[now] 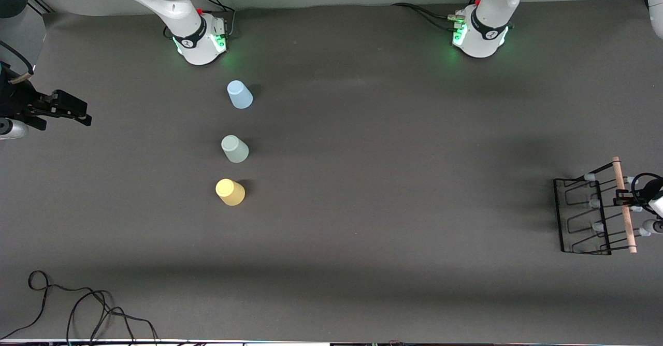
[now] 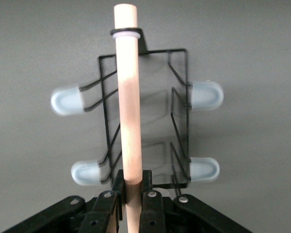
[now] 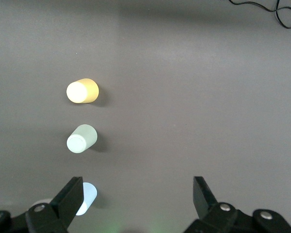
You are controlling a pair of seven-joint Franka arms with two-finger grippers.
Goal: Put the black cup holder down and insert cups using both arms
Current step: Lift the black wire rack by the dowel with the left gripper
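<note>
My left gripper is shut on the light wooden rod of the black cup holder, which stands at the left arm's end of the table. Its pale-tipped prongs stick out to both sides. Three cups stand in a row, narrow end up, toward the right arm's end: the light blue cup is nearest the arm bases, the grey-green cup is in the middle, and the yellow cup is nearest the front camera. My right gripper is open and empty, apart from the cups, at the right arm's end.
The green-lit arm bases stand at the table's edge farthest from the front camera. Loose black cables lie at the near corner toward the right arm's end. A dark grey mat covers the table.
</note>
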